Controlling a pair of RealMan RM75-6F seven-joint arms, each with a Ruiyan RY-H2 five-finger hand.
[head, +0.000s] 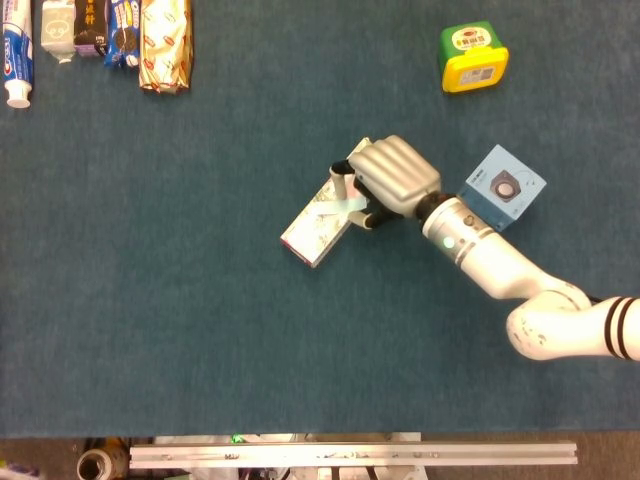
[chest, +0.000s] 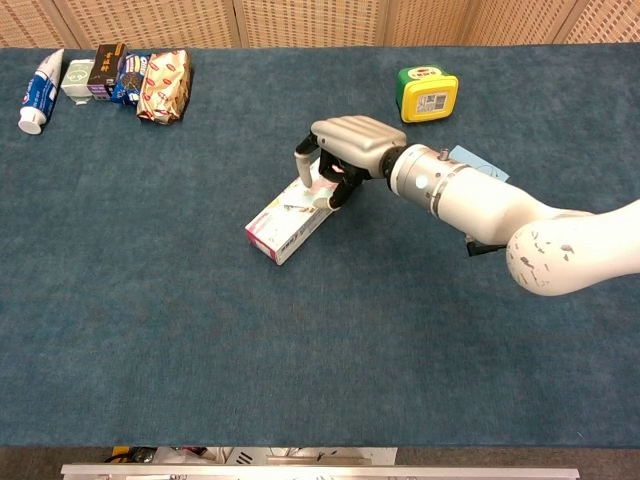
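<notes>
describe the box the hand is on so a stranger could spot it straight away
On the blue table, follow the white arm to the right hand near the middle. Its fingers rest on one end of a long flat box lying diagonally. It is white with pink edging, unlike the blue box and the yellow-green container.

Head view straight down; chest view oblique, frontal; same table (head: 150, 300).
</notes>
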